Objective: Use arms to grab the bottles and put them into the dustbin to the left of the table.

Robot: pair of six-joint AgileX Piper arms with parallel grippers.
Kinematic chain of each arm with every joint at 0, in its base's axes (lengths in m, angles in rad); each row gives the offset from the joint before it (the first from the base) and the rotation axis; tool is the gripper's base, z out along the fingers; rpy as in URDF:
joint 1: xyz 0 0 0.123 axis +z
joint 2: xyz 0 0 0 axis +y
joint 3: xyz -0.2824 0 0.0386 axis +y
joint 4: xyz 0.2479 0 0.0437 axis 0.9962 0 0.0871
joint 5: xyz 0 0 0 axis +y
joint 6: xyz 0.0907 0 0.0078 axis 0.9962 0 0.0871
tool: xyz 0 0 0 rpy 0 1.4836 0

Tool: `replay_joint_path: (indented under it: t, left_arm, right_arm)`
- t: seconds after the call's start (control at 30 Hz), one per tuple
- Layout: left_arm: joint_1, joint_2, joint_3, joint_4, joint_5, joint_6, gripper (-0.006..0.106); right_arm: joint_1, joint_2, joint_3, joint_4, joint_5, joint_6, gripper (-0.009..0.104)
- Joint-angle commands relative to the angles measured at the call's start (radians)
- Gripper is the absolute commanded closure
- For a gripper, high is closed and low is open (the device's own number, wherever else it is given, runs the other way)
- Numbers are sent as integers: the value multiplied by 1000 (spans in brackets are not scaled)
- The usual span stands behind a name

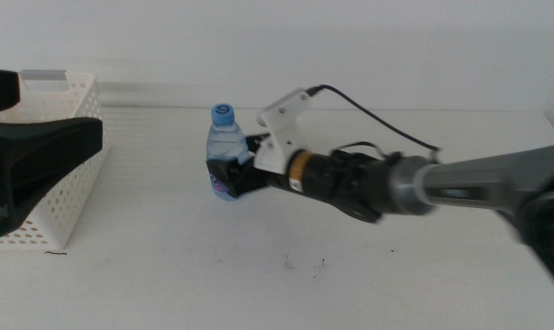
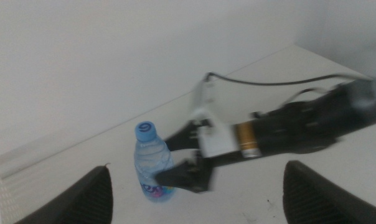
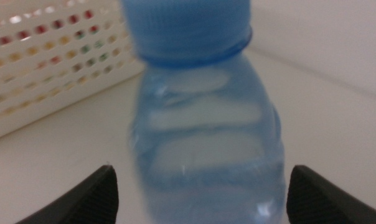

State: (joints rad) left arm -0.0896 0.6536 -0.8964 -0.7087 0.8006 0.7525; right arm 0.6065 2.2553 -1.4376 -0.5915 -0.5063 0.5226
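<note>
A small clear water bottle (image 1: 223, 147) with a blue cap stands upright on the white table (image 1: 350, 284), right of the dustbin (image 1: 66, 206). My right gripper (image 1: 233, 167) reaches in from the right and is open, one jaw on each side of the bottle's lower body. In the right wrist view the bottle (image 3: 206, 143) fills the gap of that gripper (image 3: 200, 196), with a thin gap at each jaw. My left gripper (image 1: 61, 110) hovers open over the dustbin. Its wrist view shows the bottle (image 2: 152, 163) and the right gripper (image 2: 177, 159).
The white perforated dustbin's wall (image 3: 45, 68) stands well to the left of the bottle, with red, yellow and green colour showing through its holes. The right arm's cable (image 1: 378, 119) loops above the table. A white wall backs the table.
</note>
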Motion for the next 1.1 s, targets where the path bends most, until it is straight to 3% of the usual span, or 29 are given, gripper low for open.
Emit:
replay_joint_path:
  t: [0.0, 0.17, 0.27, 0.33, 0.37, 0.43, 0.47, 0.53, 0.6, 0.73, 1.07]
  left_arm:
    - [-7, -3, 4, -6, -10, -10, 7]
    - [-7, -3, 4, -6, -10, -10, 7]
    - [-7, -3, 4, -6, -10, -10, 7]
    - [-7, -3, 4, -6, -10, -10, 7]
    - [-7, -3, 4, -6, -10, -10, 7]
    - [-7, -3, 4, -6, -10, -10, 7]
    - [-7, -3, 4, -6, -10, -10, 7]
    - [-7, -3, 4, -6, -10, -10, 7]
    - [-7, -3, 4, -6, -12, -10, 7]
    - [-7, -3, 4, -6, -12, -10, 7]
    - [-7, -3, 4, -6, -12, -10, 7]
  right_arm:
    - [12, -147, 175, 13, -16, 4, 4]
    - [12, -549, 566, 31, 45, 45, 4]
    - [12, -805, 640, 44, 331, 154, 4]
    - [12, -958, 631, 112, 536, 101, 4]
    - [15, -1036, 613, 188, 639, 3, 4]
    - [30, -1162, 537, 402, 851, -263, 4]
    - [32, -1204, 482, 544, 976, -424, 4]
    - [32, -1250, 380, 712, 1206, -641, 4]
    - [32, -1273, 279, 710, 1356, -640, 4]
    - [32, -1282, 158, 649, 1452, -582, 4]
    - [32, -1282, 128, 672, 1366, -582, 4]
